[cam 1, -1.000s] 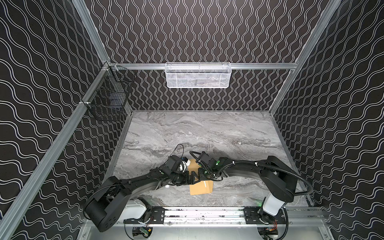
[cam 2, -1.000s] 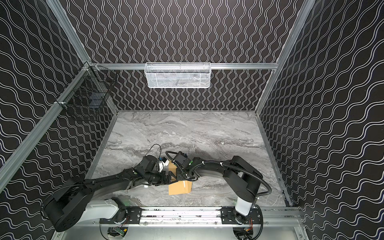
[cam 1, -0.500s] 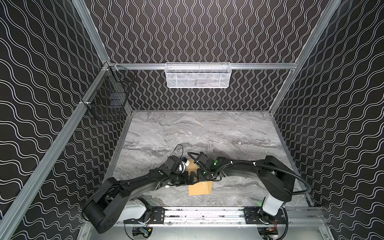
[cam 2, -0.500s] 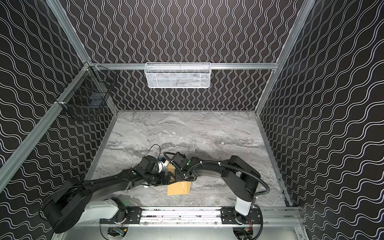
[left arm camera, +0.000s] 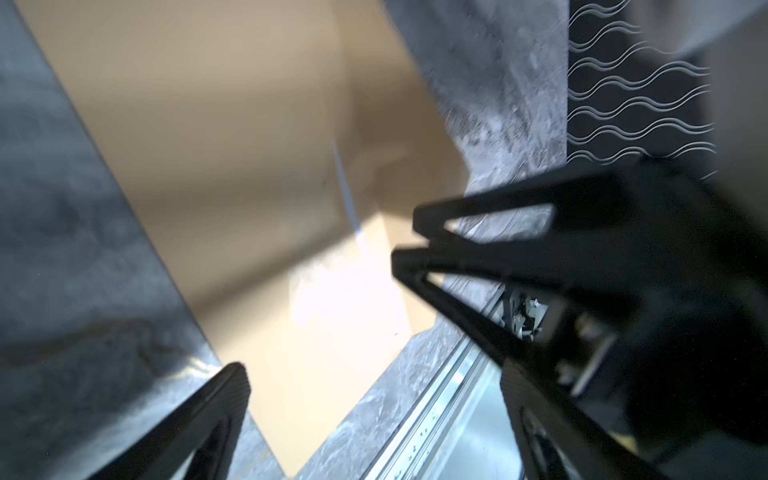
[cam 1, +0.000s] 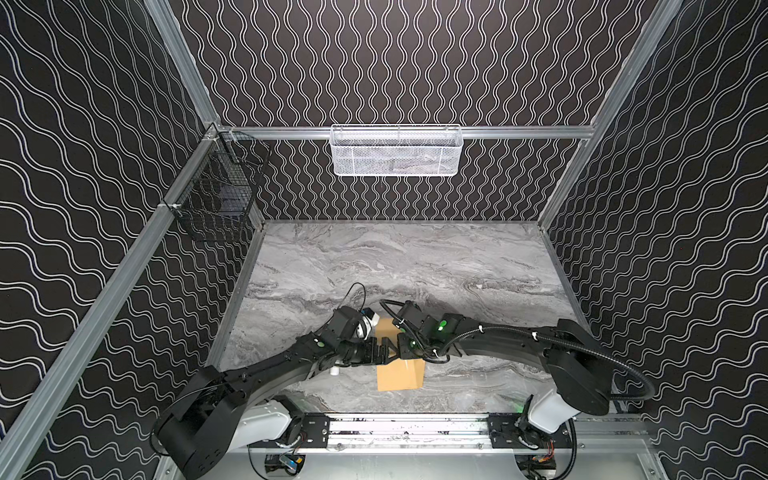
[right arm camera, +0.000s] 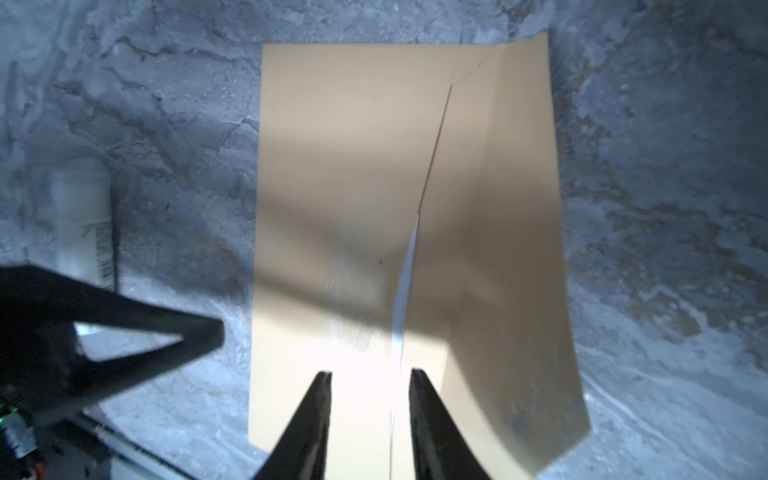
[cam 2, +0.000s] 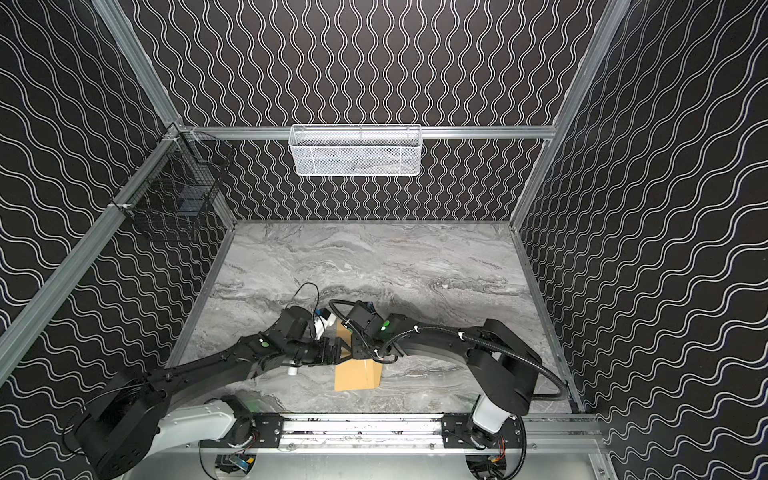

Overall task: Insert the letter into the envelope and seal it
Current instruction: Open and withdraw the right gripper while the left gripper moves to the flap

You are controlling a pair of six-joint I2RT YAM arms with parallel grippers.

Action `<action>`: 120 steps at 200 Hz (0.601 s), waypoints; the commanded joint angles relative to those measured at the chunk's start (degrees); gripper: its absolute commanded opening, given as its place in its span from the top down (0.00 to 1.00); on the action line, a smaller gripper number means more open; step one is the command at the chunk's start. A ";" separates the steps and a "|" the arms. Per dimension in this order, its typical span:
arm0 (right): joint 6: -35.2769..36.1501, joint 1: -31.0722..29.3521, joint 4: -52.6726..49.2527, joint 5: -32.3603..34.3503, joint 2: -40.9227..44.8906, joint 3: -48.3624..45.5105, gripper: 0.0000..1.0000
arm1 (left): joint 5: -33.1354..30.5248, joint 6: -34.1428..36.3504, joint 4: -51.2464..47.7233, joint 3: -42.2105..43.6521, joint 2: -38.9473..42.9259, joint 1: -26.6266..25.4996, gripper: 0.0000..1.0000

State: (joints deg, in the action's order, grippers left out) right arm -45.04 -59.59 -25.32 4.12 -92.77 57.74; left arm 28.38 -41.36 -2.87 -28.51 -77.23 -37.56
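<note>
Beneath the narrowly parted right jaws, flat on the tabletop point(cam 1: 457, 266): envelope point(right arm camera: 353, 166), long axis running straight ahead of them, flap side lifted; left jaws wide apart, just beside.

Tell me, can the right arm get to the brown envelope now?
Probably yes. The right fingers hang over the envelope, slightly parted, with nothing between; the left fingers sit off to one side.
</note>
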 commanded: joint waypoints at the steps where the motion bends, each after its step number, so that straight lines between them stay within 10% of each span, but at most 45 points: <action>1: -2.29 -0.34 -3.02 4.46 4.03 -2.58 0.65 | -3.08 4.26 -2.58 -3.01 -0.45 1.87 0.01; 120: -8.75 -7.12 -6.67 11.50 1.12 -7.71 0.55 | -2.75 7.31 0.64 -19.87 -24.44 2.79 0.06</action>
State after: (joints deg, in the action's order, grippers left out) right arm -52.53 -66.63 -32.14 15.73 -89.23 49.76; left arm 25.36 -35.44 -4.40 -47.99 -100.42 -34.70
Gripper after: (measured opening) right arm 0.442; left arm 0.941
